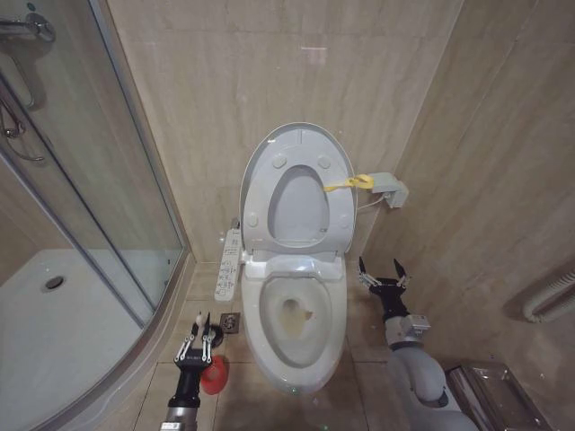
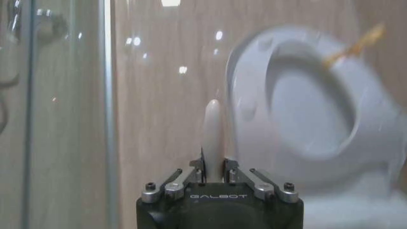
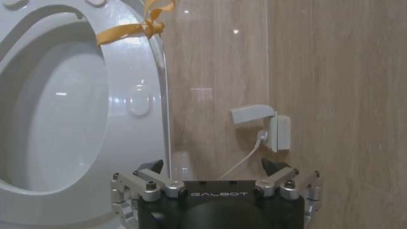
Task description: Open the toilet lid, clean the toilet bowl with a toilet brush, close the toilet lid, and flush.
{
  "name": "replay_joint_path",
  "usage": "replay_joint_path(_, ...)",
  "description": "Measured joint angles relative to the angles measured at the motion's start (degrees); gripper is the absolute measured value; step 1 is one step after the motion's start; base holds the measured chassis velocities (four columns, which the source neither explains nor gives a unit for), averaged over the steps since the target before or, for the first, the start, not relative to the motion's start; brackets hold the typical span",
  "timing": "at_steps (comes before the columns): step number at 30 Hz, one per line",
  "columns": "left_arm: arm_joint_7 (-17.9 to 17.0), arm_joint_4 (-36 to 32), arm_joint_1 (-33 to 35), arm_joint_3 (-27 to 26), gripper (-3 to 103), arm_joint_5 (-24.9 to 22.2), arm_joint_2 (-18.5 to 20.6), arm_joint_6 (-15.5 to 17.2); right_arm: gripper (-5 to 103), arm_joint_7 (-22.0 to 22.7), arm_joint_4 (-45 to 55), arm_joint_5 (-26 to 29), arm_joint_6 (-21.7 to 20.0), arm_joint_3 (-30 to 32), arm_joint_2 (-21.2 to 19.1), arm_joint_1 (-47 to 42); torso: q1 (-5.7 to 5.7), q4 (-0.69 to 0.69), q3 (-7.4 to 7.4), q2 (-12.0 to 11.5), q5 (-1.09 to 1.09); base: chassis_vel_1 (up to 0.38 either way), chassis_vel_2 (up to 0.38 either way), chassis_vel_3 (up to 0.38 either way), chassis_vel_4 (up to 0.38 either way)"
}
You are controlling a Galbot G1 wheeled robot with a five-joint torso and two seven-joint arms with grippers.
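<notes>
The toilet lid [image 1: 296, 208] stands raised against the wall, with the white seat ring [image 1: 301, 148] up in front of it and a yellow strap [image 1: 349, 184] at its edge. The toilet bowl [image 1: 296, 316] lies open below, with stains in the basin. My left gripper [image 1: 203, 327] hangs left of the bowl, above the red holder cup [image 1: 216, 377]. In the left wrist view this gripper [image 2: 213, 164] is shut on the toilet brush's pale handle [image 2: 212, 125]; the brush head is hidden. To the right of the bowl my right gripper [image 1: 382, 272] is open and holds nothing.
A long white button panel [image 1: 231, 263] runs along the bowl's left side, with a floor drain [image 1: 230, 321] beside it. The glass shower enclosure [image 1: 81, 224] and its tray close off the left. A wall socket [image 1: 388, 189] with a cable sits right of the lid. A bin [image 1: 494, 395] stands at lower right.
</notes>
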Motion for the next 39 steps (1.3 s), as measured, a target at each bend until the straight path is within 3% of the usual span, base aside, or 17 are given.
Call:
replay_joint_path(8,0.57,-11.51,1.8,6.36,19,-0.98,1.07,5.32,100,0.0,0.0,0.0,0.0,0.0,0.0,0.0,0.0,0.0,0.0,0.0,0.0,0.0,0.0,0.0,0.0)
replay_joint_path(14,0.95,-13.29,-1.44,11.79,19,-5.07,1.99,9.4,100,0.0,0.0,0.0,0.0,0.0,0.0,0.0,0.0,0.0,0.0,0.0,-0.01,0.0,0.0,0.0,0.0)
replay_joint_path(19,1.26,-10.85,-8.29,15.37,19,-7.91,2.79,12.18,100,0.0,0.0,0.0,0.0,0.0,0.0,0.0,0.01,-0.01,0.01,0.0,-0.01,0.0,0.0,0.0,0.0)
replay_joint_path(28,1.22,0.81,-18.65,20.43,19,-11.2,2.92,13.26,100,-0.01,0.0,0.0,0.0,0.0,0.0,0.0,0.01,0.0,0.01,0.0,-0.01,0.0,0.0,0.0,0.0)
replay_joint_path(39,1.28,22.71,-33.97,24.11,19,-12.02,1.66,12.18,100,-0.01,0.0,0.0,0.0,0.0,0.0,0.0,0.01,-0.01,0.01,-0.01,0.0,0.0,0.0,0.0,0.0)
